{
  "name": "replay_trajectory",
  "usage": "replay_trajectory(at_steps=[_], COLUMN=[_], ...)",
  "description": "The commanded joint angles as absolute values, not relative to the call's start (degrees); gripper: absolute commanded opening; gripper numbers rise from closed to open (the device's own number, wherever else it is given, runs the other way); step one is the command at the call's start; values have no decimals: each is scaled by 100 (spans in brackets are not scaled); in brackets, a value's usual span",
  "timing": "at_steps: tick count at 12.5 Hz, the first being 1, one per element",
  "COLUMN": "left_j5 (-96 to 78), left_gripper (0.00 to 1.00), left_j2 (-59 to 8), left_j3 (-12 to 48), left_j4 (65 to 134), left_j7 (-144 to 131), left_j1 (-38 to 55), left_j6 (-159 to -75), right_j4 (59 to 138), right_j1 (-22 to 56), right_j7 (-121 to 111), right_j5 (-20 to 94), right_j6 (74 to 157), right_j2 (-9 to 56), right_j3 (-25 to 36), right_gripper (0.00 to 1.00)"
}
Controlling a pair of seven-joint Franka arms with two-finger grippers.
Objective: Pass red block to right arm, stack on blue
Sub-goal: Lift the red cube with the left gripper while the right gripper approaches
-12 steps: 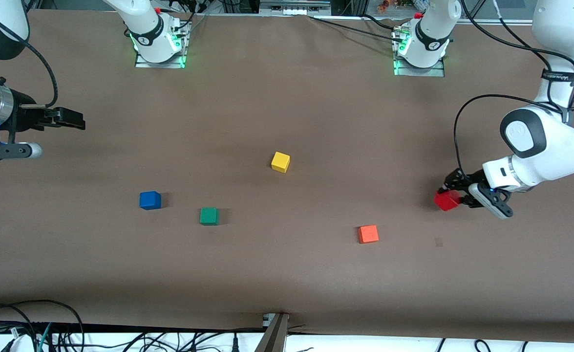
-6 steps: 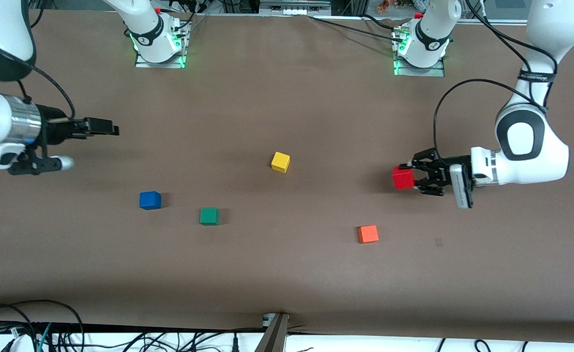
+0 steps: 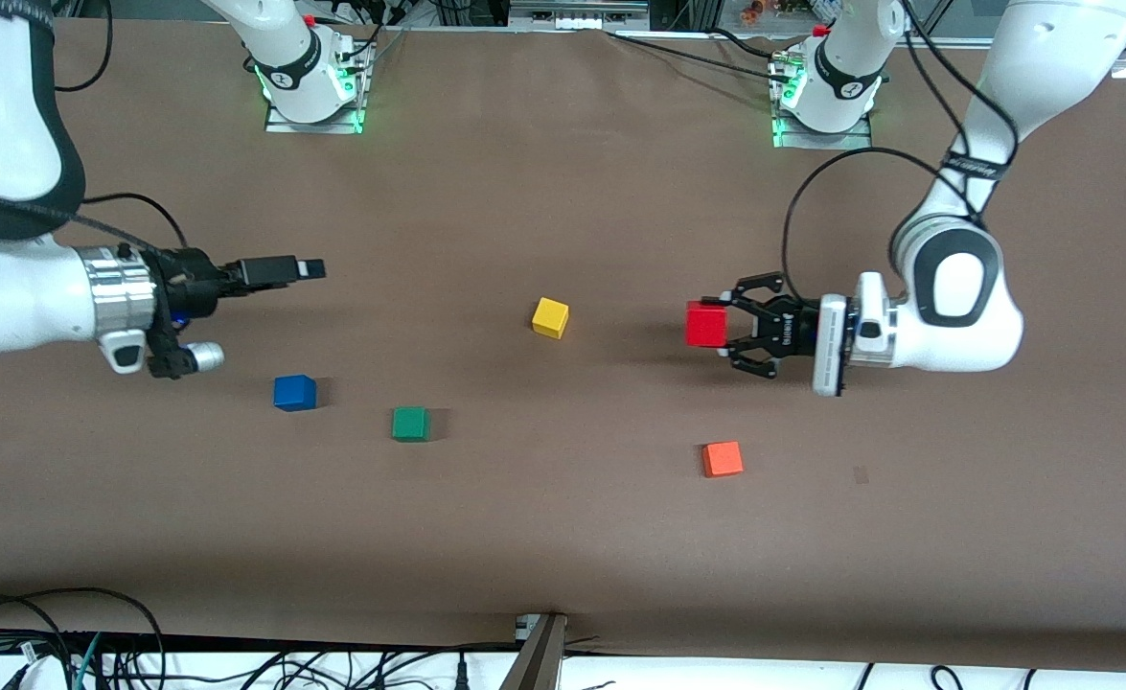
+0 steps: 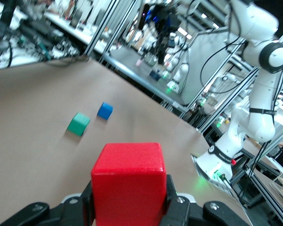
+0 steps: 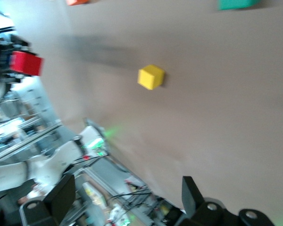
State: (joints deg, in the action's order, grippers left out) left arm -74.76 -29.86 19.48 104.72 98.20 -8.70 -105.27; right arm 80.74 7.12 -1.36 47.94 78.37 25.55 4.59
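Observation:
My left gripper (image 3: 722,326) is shut on the red block (image 3: 705,324) and holds it level in the air over the table, between the yellow cube and the left arm's end. In the left wrist view the red block (image 4: 128,181) fills the space between the jaws of the left gripper (image 4: 128,202). The blue cube (image 3: 294,393) sits on the table toward the right arm's end; it also shows in the left wrist view (image 4: 104,110). My right gripper (image 3: 310,269) is open and empty, pointing toward the table's middle, over bare table beside the blue cube. Its own view shows the fingers (image 5: 191,193) wide apart and the red block (image 5: 26,63).
A green cube (image 3: 410,424) sits beside the blue one, slightly nearer the front camera. A yellow cube (image 3: 550,317) sits mid-table between the two grippers. An orange cube (image 3: 722,459) lies nearer the front camera than the left gripper. Both arm bases stand along the table's robot edge.
The left gripper has carried the red block toward the table's middle and turned level. The right gripper has moved in from the right arm's end toward the middle.

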Motion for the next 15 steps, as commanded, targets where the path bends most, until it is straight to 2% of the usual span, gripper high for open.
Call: replay_trajectory(at_steps=[1, 3, 7, 12, 15], left_j5=[-8074, -8698, -10017, -11249, -11469], left_gripper=[6, 5, 6, 4, 4], left_j2=[-3786, -3911, -3964, -3981, -3981], left_j3=[2082, 2109, 2109, 2109, 2109], left_j4=[9759, 9686, 9642, 9624, 9606], left_j7=[11043, 11450, 11961, 12788, 12823], left_j1=[-801, -494, 235, 1045, 1230], left_j6=[-10371, -10467, -10906, -11924, -12067], right_j4=[8129, 8340, 8937, 9123, 9158], right_j1=[721, 887, 1361, 1696, 1862], right_j7=[-779, -1123, -1783, -1705, -1688], right_j5=[5849, 6615, 7714, 8376, 8385], right_j6=[7805, 8031, 8981, 9448, 9694], right_j2=[2960, 3137, 3243, 3243, 3252], right_j3=[440, 448, 448, 439, 439], right_gripper=[100, 100, 100, 100, 100])
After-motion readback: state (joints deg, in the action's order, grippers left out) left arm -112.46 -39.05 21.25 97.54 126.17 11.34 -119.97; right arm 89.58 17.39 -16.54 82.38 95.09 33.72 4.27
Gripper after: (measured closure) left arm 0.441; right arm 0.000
